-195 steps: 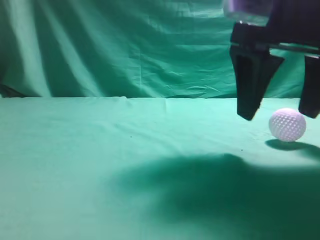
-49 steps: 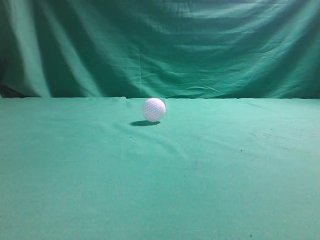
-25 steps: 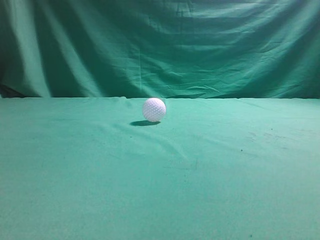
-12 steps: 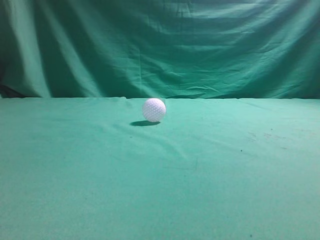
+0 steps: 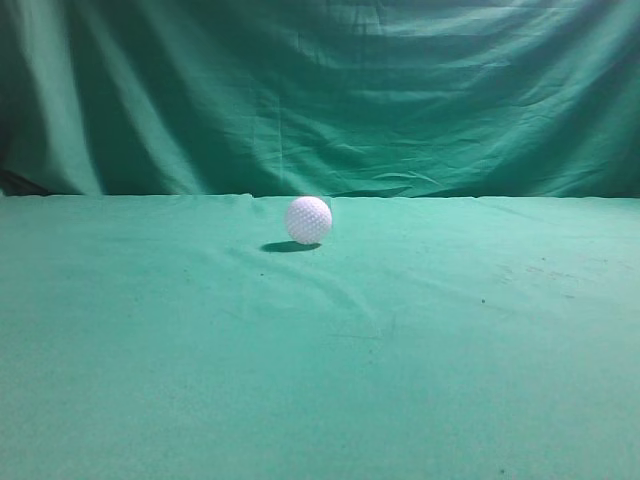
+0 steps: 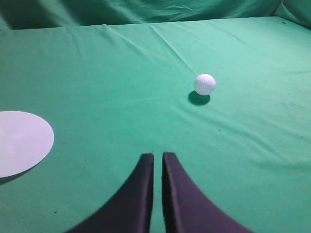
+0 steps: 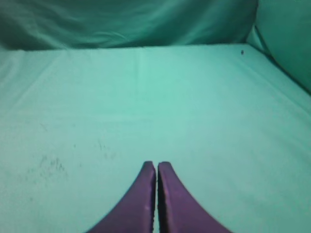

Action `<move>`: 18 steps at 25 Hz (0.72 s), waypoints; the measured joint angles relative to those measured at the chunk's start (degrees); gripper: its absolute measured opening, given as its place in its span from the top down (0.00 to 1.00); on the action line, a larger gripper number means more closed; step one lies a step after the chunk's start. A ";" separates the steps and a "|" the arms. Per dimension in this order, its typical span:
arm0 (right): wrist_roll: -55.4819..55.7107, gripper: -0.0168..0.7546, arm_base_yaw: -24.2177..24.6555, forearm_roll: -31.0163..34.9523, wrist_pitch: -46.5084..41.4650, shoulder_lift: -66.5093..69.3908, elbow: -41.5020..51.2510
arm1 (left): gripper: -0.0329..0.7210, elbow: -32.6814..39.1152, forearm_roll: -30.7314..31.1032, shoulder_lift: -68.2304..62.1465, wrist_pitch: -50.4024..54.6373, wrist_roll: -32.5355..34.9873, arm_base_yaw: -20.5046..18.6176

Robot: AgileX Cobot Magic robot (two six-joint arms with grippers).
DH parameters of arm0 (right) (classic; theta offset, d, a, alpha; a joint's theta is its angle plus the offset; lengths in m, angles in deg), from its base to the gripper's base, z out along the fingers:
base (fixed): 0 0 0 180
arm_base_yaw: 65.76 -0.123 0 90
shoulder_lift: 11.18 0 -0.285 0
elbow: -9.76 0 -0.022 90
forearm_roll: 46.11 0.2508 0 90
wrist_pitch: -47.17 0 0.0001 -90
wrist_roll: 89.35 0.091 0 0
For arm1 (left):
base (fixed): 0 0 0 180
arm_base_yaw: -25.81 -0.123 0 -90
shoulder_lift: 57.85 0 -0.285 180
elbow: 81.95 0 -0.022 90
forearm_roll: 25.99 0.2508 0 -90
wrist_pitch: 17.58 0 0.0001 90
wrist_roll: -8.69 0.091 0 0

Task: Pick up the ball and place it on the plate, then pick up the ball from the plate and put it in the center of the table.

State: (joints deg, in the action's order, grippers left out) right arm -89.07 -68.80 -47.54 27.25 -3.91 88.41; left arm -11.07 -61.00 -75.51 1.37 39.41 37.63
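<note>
The white dimpled ball (image 5: 308,219) rests on the green table (image 5: 450,350) near its middle, toward the back. It also shows in the left wrist view (image 6: 204,84), ahead and to the right of my left gripper (image 6: 158,156), which is shut and empty, well short of the ball. A flat white plate (image 6: 19,141) lies on the cloth at the left edge of that view, with nothing on it. My right gripper (image 7: 157,165) is shut and empty over bare cloth. Neither gripper shows in the exterior view.
A draped green cloth backdrop (image 5: 320,90) hangs behind the table. The cloth has light wrinkles in front of the ball (image 5: 340,290). In the right wrist view the backdrop folds in at the right corner (image 7: 286,43).
Over the last two seconds nothing has moved. Earlier, a gripper stood over the ball at the right of the exterior view; now the ball rests near the middle and no gripper shows there.
</note>
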 joint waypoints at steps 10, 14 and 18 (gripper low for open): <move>-0.10 0.98 0.14 0.23 -1.41 0.00 0.13 | 0.88 0.13 0.00 0.00 0.00 0.00 0.00; -0.10 0.98 0.14 0.23 -1.65 0.00 0.13 | 0.88 0.13 0.00 0.00 0.00 0.00 0.00; -0.10 0.98 0.14 0.23 -1.65 0.00 0.13 | 0.88 0.13 0.00 0.00 0.00 0.00 0.00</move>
State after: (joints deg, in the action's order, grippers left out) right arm -89.17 -68.66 -47.31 25.60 -3.91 88.54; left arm -10.94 -61.00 -75.51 1.37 39.41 37.63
